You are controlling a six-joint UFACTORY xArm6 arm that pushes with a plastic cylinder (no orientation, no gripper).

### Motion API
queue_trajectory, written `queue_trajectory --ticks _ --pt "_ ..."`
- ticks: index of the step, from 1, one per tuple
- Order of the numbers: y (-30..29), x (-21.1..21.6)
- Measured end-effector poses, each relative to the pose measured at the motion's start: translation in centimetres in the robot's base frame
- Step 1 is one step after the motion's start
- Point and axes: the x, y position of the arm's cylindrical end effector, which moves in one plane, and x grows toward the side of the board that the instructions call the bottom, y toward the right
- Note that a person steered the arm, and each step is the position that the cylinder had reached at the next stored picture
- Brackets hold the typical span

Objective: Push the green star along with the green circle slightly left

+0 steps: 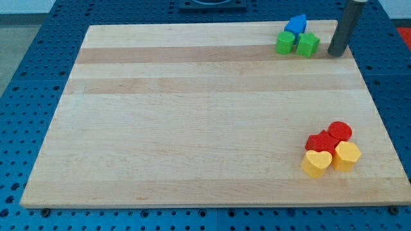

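Two green blocks sit side by side near the view's top right: the green circle (285,43) on the left and the green star (308,45) on the right, touching or nearly so. A blue block (296,25) sits just above and between them. My tip (335,54) is on the board just right of the green star, with a small gap between them. The dark rod rises from it toward the view's top edge.
The wooden board (192,115) lies on a blue perforated table. Near the view's bottom right sits a cluster: a red circle (340,131), a red star (321,142), a yellow heart (316,163) and a yellow hexagon-like block (347,156).
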Motion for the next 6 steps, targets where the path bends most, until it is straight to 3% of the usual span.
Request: queue_trajectory --ticks 1,6 --pt "0.0 -1.6" --pt "-8.4 -1.7"
